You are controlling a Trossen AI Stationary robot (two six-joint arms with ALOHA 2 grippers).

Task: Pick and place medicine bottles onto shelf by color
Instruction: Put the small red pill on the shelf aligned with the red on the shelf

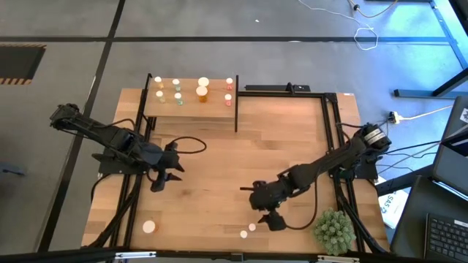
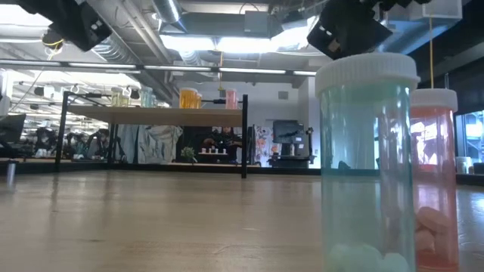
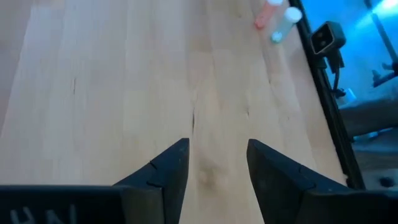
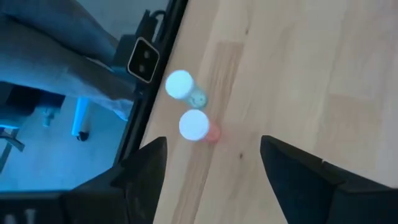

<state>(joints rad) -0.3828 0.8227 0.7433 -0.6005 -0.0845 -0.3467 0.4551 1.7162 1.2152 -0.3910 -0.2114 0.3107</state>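
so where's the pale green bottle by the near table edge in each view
high: pale green bottle at the near edge, left of the plant ball.
low: large in the foreground, right of centre.
left wrist: far off by the table rim.
right wrist: ahead of the open right claw.
landmark: the reddish bottle beside it.

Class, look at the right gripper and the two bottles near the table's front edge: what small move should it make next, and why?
Probably lower the right gripper, jaws open and empty, onto the reddish bottle, the nearer of the pair. The pale green bottle stands close beside it, so the descent should stay centred. The shelf already holds several bottles.
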